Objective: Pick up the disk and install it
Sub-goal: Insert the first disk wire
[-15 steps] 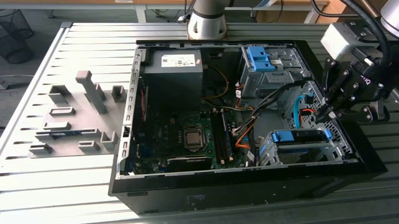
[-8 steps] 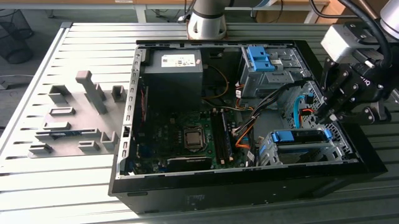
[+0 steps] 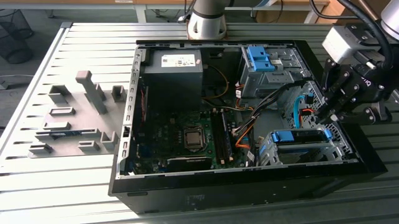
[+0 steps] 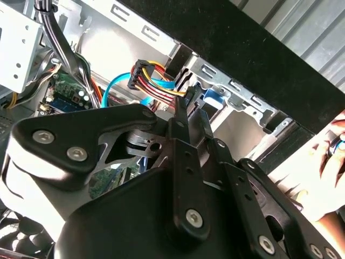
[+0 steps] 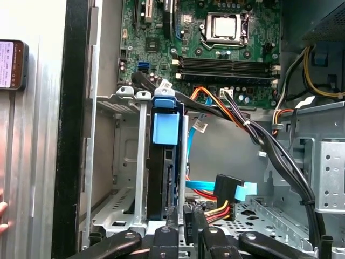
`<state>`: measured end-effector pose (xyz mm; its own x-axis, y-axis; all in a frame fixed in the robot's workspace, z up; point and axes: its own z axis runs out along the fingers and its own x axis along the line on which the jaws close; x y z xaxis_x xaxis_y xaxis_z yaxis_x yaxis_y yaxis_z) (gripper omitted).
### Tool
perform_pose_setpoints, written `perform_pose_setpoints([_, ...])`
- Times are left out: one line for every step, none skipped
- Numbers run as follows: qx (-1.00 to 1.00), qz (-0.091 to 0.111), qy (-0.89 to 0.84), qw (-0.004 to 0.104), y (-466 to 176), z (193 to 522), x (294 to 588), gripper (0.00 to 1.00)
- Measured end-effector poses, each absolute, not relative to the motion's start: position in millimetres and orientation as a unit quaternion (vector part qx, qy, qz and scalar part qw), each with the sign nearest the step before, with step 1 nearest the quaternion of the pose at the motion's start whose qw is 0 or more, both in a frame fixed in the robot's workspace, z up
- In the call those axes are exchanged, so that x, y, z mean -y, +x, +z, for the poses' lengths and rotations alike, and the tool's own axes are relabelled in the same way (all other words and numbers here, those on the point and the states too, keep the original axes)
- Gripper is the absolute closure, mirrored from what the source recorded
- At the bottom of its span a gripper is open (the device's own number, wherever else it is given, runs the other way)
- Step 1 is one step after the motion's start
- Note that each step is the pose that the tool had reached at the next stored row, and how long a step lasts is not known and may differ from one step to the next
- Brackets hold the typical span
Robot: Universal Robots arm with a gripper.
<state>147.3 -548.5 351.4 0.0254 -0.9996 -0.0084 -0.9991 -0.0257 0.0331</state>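
Inside its cage, the disk sits mostly hidden, apparently seated.

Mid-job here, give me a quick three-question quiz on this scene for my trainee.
1. True or false: the disk lies on the table outside the computer case.
2. Where is the gripper?
A. over the case's side on the exterior view's right
B. over the case's side on the exterior view's left
C. well clear of the case
3. Fill in: the tab on the disk is ___ in colour.

Key: 1. False, it sits in a metal cage inside the case. 2. A. 3. Blue.
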Motion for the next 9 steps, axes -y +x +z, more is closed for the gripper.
perform_pose_setpoints([0.698, -0.015, 0.716, 0.009, 147.4, 351.1, 548.3, 0.75])
perform_pose_setpoints([0.698, -0.015, 0.716, 0.009, 147.6, 350.8, 548.1, 0.75])
perform_pose_setpoints([0.698, -0.015, 0.716, 0.009, 147.7, 350.5, 548.0, 0.75])
perform_pose_setpoints([0.697, -0.015, 0.716, 0.009, 147.9, 350.1, 547.8, 0.75])
perform_pose_setpoints([0.697, -0.015, 0.717, 0.009, 147.9, 349.8, 547.5, 0.75])
perform_pose_setpoints([0.697, -0.015, 0.717, 0.009, 147.9, 349.5, 547.2, 0.75])
perform_pose_setpoints([0.697, -0.015, 0.717, 0.009, 148.0, 349.3, 546.8, 0.75])
perform_pose_setpoints([0.697, -0.015, 0.717, 0.009, 148.0, 349.0, 546.4, 0.75])
perform_pose_setpoints([0.697, -0.015, 0.717, 0.009, 148.0, 348.7, 546.0, 0.75])
